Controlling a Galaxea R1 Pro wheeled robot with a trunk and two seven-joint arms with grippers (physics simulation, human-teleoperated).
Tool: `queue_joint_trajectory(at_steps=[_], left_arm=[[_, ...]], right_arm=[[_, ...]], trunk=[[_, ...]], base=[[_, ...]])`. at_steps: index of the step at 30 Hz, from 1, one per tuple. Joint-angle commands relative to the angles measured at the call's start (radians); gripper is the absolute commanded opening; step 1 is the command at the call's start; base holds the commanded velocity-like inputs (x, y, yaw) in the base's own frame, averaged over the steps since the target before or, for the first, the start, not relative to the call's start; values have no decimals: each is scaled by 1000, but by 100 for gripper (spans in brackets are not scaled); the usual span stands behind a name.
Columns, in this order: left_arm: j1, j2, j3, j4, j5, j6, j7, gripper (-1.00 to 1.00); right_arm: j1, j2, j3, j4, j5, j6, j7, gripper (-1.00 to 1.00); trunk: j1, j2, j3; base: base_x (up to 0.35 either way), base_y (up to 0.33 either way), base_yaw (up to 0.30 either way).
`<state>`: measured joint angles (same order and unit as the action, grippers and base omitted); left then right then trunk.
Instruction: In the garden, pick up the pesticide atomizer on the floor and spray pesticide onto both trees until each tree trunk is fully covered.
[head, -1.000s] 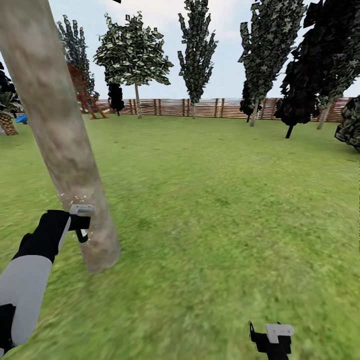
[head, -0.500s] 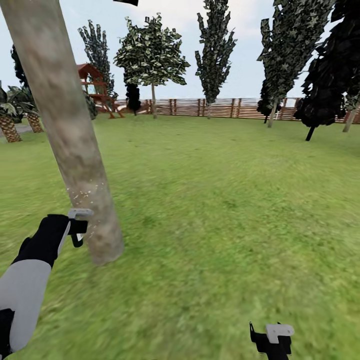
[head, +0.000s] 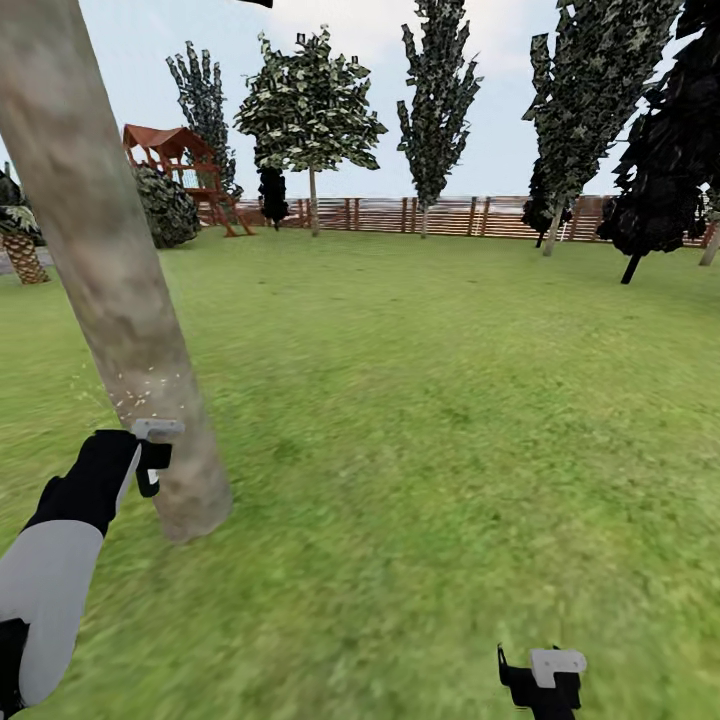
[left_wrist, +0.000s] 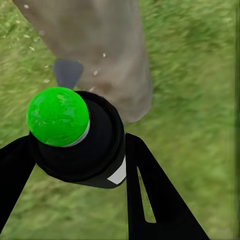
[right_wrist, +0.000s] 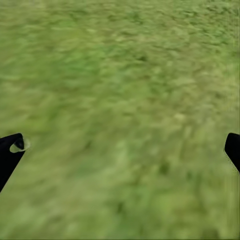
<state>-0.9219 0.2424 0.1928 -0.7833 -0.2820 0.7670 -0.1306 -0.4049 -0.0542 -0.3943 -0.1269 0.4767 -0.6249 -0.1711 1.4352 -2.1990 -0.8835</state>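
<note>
Left tool (head: 150, 462) is clamped on the pesticide atomizer (left_wrist: 75, 137), level with the low tree trunk (head: 110, 270); pale specks dot the bark. Left wrist view reveals its green cap (left_wrist: 57, 116). Right tool (head: 545, 680) hangs over the floor (head: 450, 400), fingers (right_wrist: 10, 155) spread wide, empty.

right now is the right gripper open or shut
Open. In the right wrist view its two black fingertips sit far apart with only grass between them; the right gripper holds nothing.
</note>
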Motion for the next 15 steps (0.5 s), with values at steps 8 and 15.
queue_joint_trajectory(at_steps=[8, 15], left_arm=[[0, 2, 7, -4, 0, 1, 0, -100], [41, 28, 54, -4, -2, 1, 2, -100]], right_arm=[[7, 22, 0, 100, 0, 7, 3, 100], [40, 24, 0, 101, 2, 8, 2, 100]], trunk=[[0, 0, 0], [0, 0, 0]], base=[[219, -205, 0], [107, -143, 0]])
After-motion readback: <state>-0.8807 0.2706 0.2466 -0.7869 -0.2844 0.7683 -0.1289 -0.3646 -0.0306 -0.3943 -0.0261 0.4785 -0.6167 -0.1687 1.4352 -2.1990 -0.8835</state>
